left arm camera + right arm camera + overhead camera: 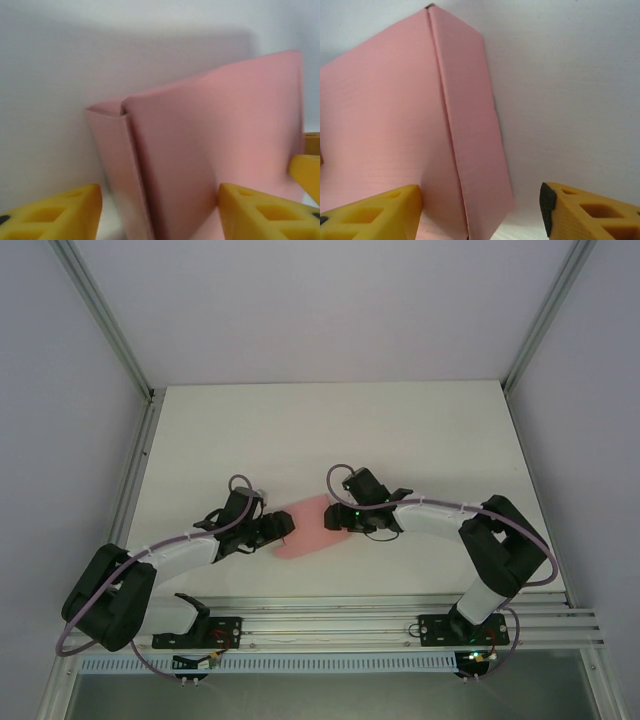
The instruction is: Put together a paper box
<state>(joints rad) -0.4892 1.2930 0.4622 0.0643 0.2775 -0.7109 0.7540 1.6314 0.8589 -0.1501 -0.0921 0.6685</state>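
Spread wide, my left gripper (159, 194) has its yellow fingers (60, 212) on either side of a creased corner of the paper box (215, 145), not clamped on it. My right gripper (481, 194) is spread too. One finger sits in front of the broad pink panel, whether touching I cannot tell, and the other stands clear over bare worktop (570, 100).

From above, the box lies between my two grippers, about midway across the worktop and nearer its near edge. It looks partly folded, with panels raised along their creases and no closed end that I can see.

I judge I am squaring up the body. Next I need one side steadied while the other presses a flap along its fold, gently, since thin card buckles.
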